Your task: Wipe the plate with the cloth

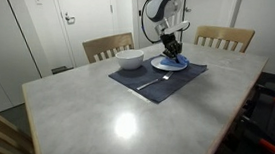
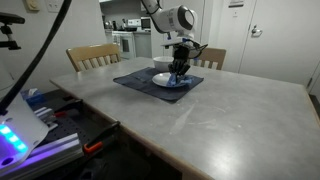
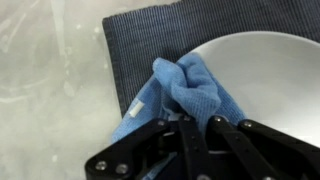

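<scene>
Fingers (image 3: 203,130) clenched on cloth (image 3: 185,95), pointing down onto plate (image 3: 265,70); arm (image 1: 162,10) arched overhead, lower end tilted.

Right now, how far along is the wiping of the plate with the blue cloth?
Done: the gripper is shut on the bunched cloth and holds it at the plate rim. In hand: the cloth lies partly on the plate, partly on the placemat. Left: most of the plate shows bare in the wrist view; whether that part has been wiped, I cannot tell.
</scene>
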{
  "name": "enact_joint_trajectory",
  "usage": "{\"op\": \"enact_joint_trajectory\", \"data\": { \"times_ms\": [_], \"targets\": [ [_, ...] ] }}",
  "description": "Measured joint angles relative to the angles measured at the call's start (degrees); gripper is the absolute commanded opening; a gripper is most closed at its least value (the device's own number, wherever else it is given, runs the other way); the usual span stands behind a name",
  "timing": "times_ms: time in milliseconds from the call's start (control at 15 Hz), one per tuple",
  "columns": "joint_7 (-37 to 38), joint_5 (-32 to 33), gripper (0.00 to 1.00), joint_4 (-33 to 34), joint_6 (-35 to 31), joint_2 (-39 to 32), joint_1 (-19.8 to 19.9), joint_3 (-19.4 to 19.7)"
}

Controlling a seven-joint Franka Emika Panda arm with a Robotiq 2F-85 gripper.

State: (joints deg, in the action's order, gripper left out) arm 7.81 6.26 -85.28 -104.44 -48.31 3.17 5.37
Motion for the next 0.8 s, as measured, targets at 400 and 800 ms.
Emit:
{"op": "enact_joint_trajectory", "data": {
  "times_ms": [400, 800],
  "targets": [
    [1.4, -2.4, 0.02, -0.6, -6.4, 0.4, -0.2, -0.4],
    [-2.9, -7.9, 0.02, -2.6, -10.9, 1.9, 0.8, -2.2]
  ]
}}
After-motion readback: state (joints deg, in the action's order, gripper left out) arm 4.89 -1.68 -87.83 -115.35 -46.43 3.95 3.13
